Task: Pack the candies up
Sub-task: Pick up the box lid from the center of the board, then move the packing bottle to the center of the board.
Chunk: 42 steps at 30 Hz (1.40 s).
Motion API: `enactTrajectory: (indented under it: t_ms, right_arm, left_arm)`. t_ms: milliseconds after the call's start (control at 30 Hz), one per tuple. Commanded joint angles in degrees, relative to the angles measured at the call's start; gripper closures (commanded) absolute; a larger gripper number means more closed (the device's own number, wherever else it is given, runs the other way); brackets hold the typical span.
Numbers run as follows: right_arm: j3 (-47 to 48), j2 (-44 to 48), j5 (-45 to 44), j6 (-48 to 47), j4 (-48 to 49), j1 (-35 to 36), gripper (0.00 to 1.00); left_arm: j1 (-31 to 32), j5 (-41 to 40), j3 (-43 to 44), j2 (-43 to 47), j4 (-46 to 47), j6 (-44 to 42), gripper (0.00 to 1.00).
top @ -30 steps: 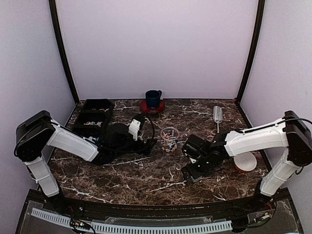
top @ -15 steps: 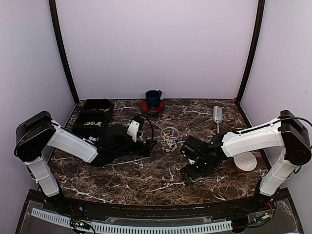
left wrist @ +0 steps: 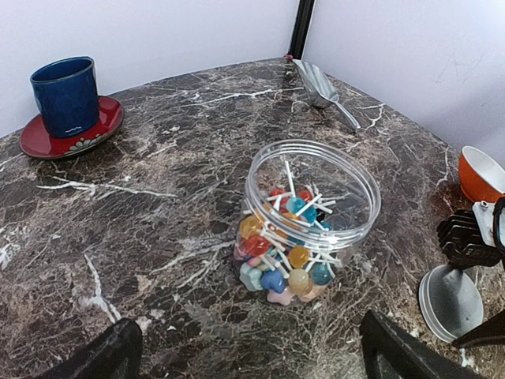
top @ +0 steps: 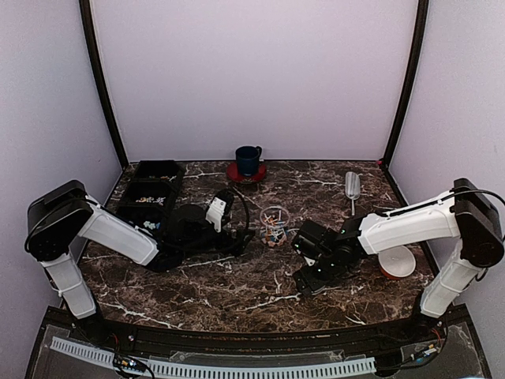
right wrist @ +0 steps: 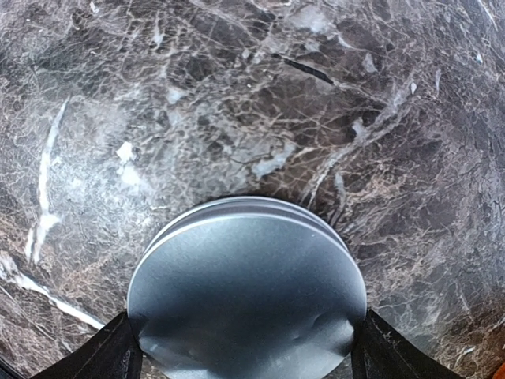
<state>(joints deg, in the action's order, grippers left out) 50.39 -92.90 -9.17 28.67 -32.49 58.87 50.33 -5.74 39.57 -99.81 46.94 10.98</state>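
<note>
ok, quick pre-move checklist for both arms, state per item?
1. Jar upright, mouth uncovered: ok.
2. Candies inside the jar, none loose beside it in the left wrist view: ok.
3. Left tool open, jar ahead and roughly centred between its fingers: ok.
4. Lid sits between the right tool's fingers: ok.
5. Right tool's grip on the lid firm: cannot tell.
6. Sticks low enough for the lid to seat: cannot tell; some reach near the rim.
</note>
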Motion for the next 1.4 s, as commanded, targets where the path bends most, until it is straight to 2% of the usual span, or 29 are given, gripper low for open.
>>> enactTrajectory:
  t_ms: [0, 233, 600, 867, 1067, 1367]
  right_arm:
    - [1.78, 0.68, -1.73, -0.32, -1.44, 0.41, 0.17]
    - [5.43, 6.96, -5.50, -1.45, -6.64, -0.41, 0.17]
    - [8.50, 18.07, -6.56, -3.73, -10.20, -6.50, 0.18]
    - [11.23, 21.18, -7.07, -4.92, -11.55, -8.39, 0.19]
    - [12.05, 22.20, -7.18, -5.19, -12.12, -8.68, 0.20]
    - [14.36, 22.75, -7.03, -7.49, -13.37, -10.02, 0.19]
  left_arm:
    - [-0.23, 2.82, -0.88, -0.66, 3.15, -1.44, 0.01]
    - [-0.23, 9.59, -0.15, -4.76, 7.51, -3.92, 0.01]
    - [-0.99, 17.75, 4.59, -16.51, 18.57, -5.67, 0.01]
    - [-1.50, 17.74, 14.34, -24.65, 14.95, -7.18, 0.01]
    - [-2.25, 16.02, 18.63, -28.86, 14.31, -5.10, 0.01]
    - [-2.24, 19.01, 24.31, -33.50, 12.92, -7.12, 0.01]
